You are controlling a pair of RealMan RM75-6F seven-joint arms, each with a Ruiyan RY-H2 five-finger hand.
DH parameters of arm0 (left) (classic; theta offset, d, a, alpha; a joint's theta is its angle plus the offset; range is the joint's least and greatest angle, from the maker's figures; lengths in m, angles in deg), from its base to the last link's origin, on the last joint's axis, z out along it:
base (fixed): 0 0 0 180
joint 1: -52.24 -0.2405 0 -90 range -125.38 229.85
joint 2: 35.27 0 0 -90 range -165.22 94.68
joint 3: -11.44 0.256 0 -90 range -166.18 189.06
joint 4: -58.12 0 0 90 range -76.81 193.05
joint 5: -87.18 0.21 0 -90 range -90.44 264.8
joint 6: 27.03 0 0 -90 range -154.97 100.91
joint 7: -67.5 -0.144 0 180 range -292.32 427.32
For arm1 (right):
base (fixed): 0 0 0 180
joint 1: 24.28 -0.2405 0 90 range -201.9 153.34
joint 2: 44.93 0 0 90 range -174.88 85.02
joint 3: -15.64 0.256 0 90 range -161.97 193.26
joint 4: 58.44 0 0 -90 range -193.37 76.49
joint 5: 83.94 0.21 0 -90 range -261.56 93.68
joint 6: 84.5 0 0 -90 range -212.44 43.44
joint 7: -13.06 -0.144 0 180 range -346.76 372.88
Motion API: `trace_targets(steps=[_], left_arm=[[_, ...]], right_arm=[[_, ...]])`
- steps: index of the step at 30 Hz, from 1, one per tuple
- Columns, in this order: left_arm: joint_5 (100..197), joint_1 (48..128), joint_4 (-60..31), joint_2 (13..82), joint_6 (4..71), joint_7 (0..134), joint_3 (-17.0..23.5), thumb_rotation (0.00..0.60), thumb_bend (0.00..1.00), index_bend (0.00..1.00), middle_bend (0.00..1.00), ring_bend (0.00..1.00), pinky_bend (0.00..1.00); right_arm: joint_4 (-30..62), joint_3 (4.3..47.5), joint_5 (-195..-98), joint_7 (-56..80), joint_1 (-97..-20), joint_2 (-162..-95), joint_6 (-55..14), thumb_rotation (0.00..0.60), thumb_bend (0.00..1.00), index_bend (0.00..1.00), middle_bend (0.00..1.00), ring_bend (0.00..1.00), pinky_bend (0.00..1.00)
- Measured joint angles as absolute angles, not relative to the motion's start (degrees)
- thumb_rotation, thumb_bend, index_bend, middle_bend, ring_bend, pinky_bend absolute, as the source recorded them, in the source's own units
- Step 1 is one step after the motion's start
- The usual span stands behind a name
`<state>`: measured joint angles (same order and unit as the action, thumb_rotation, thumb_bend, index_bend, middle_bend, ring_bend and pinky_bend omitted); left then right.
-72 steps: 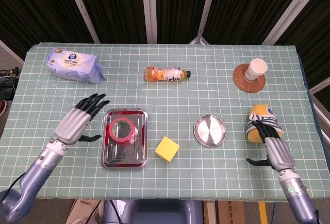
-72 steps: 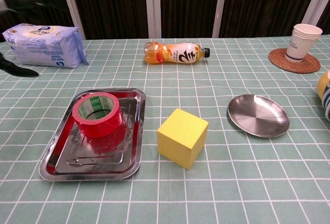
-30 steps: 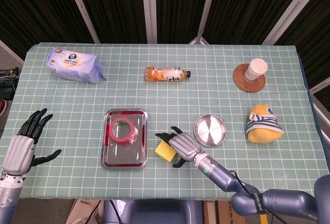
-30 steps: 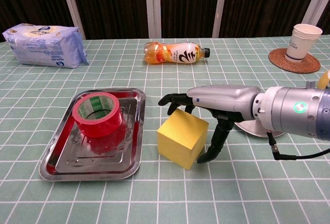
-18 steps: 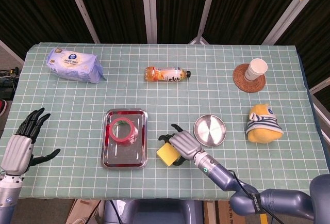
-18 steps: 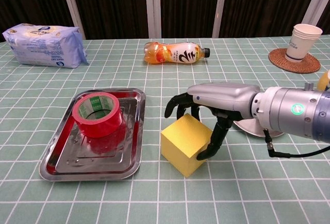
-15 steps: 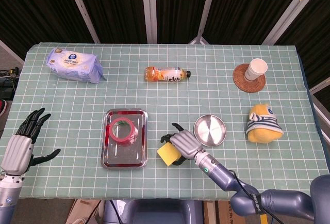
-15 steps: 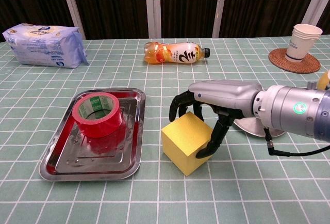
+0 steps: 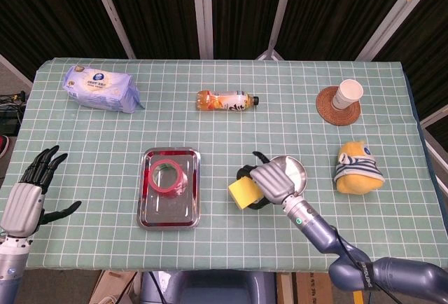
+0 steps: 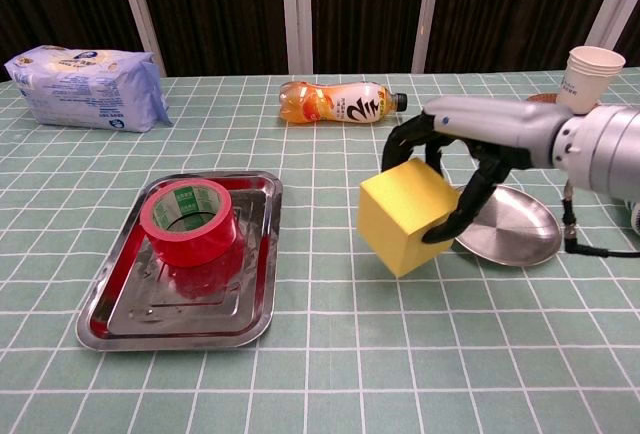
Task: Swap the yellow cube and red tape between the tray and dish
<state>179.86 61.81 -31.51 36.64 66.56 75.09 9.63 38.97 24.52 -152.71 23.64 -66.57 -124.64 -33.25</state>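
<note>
The right hand (image 10: 455,169) pinches the yellow cube (image 10: 404,216) clear of the table. The dish (image 10: 515,229) lies just to its right (rim partly hidden); the left hand (image 9: 28,195) idles spread, far off.

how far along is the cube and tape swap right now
Nothing is finished yet. In hand: the right robot hand holds the yellow cube lifted off the table, just left of the empty dish. Left: set the cube in the dish. The red tape sits in the tray, its apparent goal spot, so it may need no move. The left robot hand hangs open, over the table's left end.
</note>
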Motion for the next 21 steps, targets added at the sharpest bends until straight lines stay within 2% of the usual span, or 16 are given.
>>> trace_targets(steps=[8, 14, 21], left_arm=[[179.8, 61.4, -31.6, 36.8, 66.8, 74.3, 9.1, 0.6, 0.02, 0.13, 0.0, 0.0, 0.15], [179.3, 61.1, -31.7, 36.8, 67.0, 74.5, 8.6, 0.6, 0.02, 0.13, 0.0, 0.0, 0.16], [179.2, 60.8, -31.9, 36.7, 67.1, 74.6, 8.2, 0.6, 0.02, 0.13, 0.0, 0.0, 0.16]], right_arm=[[36.4, 26.0, -149.4, 16.7, -65.6, -117.4, -36.6, 0.6, 0.15, 0.39, 0.46, 0.49, 0.09], [33.1, 25.6, -148.9, 12.6, -65.6, -116.4, -40.4, 0.6, 0.15, 0.39, 0.45, 0.45, 0.07], [27.6, 24.6, -149.0, 9.3, -65.9, -117.8, -44.0, 0.6, 0.15, 0.34, 0.41, 0.4, 0.04]])
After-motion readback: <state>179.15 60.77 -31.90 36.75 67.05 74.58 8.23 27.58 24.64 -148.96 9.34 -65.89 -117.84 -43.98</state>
